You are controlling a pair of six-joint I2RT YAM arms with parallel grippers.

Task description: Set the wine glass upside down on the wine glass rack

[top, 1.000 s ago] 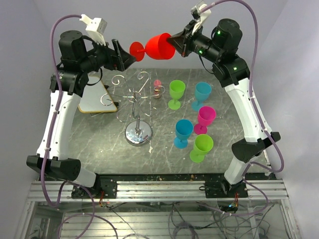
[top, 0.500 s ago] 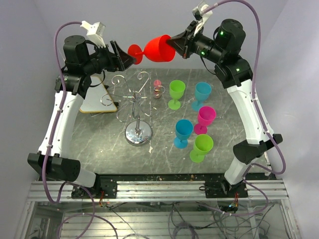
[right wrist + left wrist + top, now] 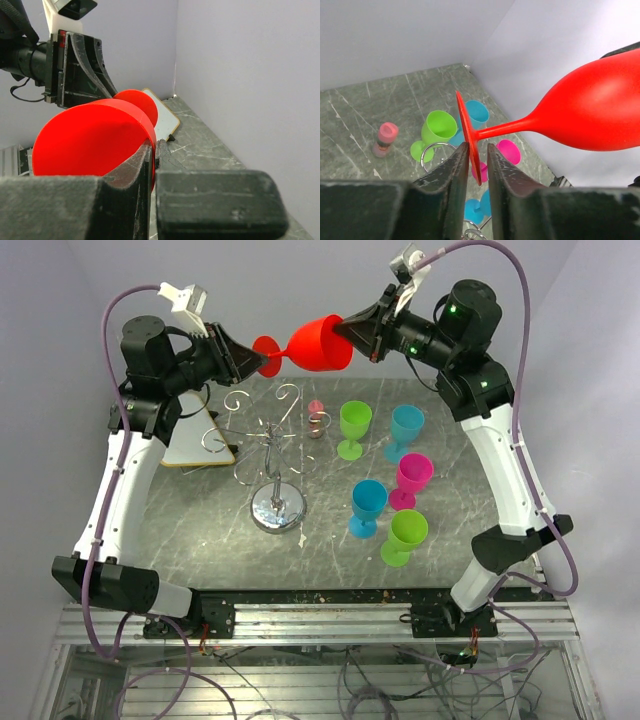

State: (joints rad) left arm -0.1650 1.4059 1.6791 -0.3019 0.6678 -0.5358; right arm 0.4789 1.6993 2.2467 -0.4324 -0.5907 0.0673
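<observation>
1. A red wine glass [image 3: 310, 343] hangs in the air above the far edge of the table [image 3: 200, 530], lying on its side between two robot arms.
2. Its long axis runs level from left to right. The round foot points at the left arm and the open mouth of the bowl faces the right arm.
3. The right gripper [image 3: 345, 332] is clamped on the bowl's rim, one finger inside and one outside, and carries the glass.
4. The left gripper [image 3: 262, 360] straddles the foot edge-on, its jaws drawn narrow on either side of the disc. One finger looks to be touching the foot, while a sliver of gap shows at the other. It does not yet have a firm hold.
5. The rack [image 3: 272, 455] stands upright on the table below and nearer than the glass, well apart from it, with its curled wire arms on top. It sits on the left arm's side.
6. Judgement: the left arm is nearer the rack, so a firm hold on the foot matters before the rim is let go.
</observation>
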